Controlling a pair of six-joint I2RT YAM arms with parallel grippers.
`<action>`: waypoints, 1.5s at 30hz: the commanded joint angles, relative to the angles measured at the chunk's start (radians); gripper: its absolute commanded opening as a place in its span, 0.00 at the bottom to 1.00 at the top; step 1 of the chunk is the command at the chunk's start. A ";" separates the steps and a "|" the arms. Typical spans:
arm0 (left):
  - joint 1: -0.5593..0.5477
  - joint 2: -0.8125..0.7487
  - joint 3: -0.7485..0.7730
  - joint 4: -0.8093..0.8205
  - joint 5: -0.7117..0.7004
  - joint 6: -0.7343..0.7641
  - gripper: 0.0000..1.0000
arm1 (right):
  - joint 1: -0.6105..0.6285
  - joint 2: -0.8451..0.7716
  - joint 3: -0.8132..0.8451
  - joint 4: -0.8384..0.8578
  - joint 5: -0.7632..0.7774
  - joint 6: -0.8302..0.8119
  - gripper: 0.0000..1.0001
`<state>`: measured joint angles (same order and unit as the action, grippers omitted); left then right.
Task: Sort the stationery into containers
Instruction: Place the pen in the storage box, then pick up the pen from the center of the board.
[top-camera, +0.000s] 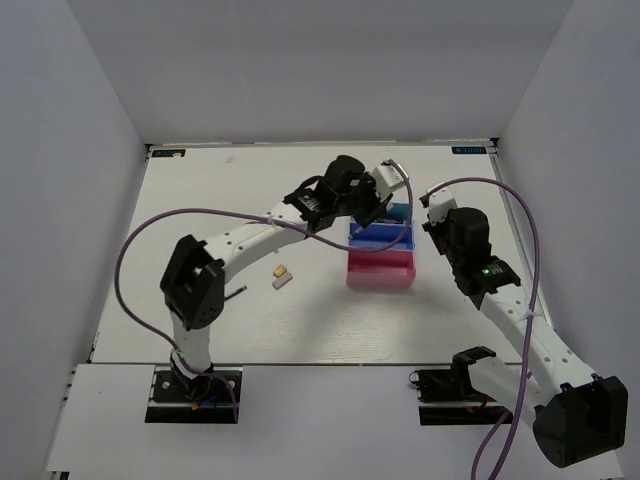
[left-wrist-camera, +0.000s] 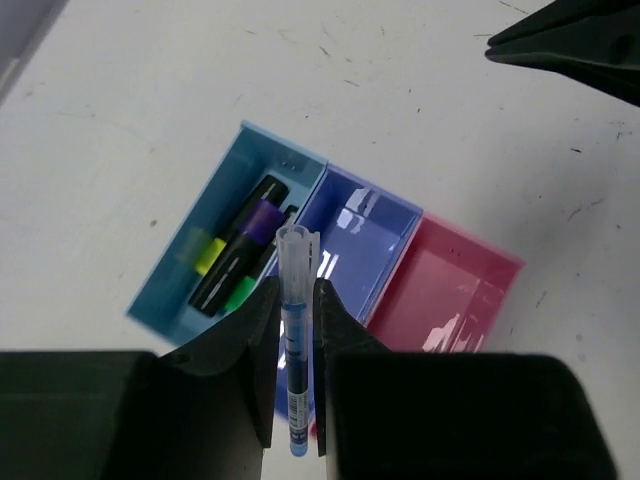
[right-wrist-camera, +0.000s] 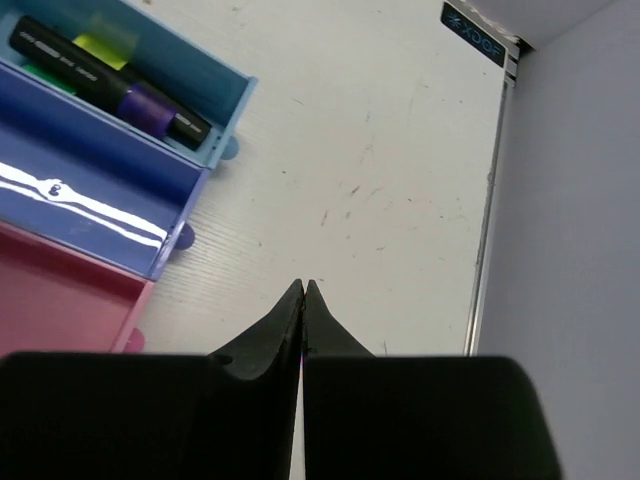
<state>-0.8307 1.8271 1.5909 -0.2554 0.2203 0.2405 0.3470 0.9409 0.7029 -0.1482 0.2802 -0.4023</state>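
Note:
My left gripper (left-wrist-camera: 295, 285) is shut on a blue pen with a clear cap (left-wrist-camera: 294, 340), held above the seam between the cyan tray (left-wrist-camera: 175, 285) and the blue tray (left-wrist-camera: 385, 255). The cyan tray holds a purple-and-black marker (left-wrist-camera: 250, 235) and a yellow highlighter (left-wrist-camera: 208, 250). The pink tray (left-wrist-camera: 470, 265) shows nothing inside. My right gripper (right-wrist-camera: 303, 287) is shut and empty over bare table to the right of the trays (top-camera: 380, 275). Two small eraser blocks, tan (top-camera: 281, 270) and whitish (top-camera: 282, 283), lie on the table left of the trays.
The table's right edge with a metal strip (right-wrist-camera: 488, 210) and the grey wall run close beside my right gripper. Purple cables (top-camera: 230, 212) loop above both arms. The right gripper's fingers (left-wrist-camera: 570, 45) show at the top right of the left wrist view.

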 joint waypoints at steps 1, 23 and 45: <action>-0.015 0.093 0.111 0.048 0.086 -0.052 0.01 | -0.020 -0.028 -0.014 0.073 0.043 0.023 0.00; -0.059 0.054 0.077 0.049 -0.073 -0.063 0.49 | -0.060 -0.056 -0.022 0.022 -0.113 0.029 0.07; 0.452 -0.513 -0.783 -0.495 -0.351 -0.210 0.49 | -0.060 -0.025 -0.022 -0.195 -0.849 -0.115 0.00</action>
<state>-0.4118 1.2720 0.8066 -0.7837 -0.1776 -0.0067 0.2893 0.9268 0.6640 -0.3443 -0.5018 -0.5049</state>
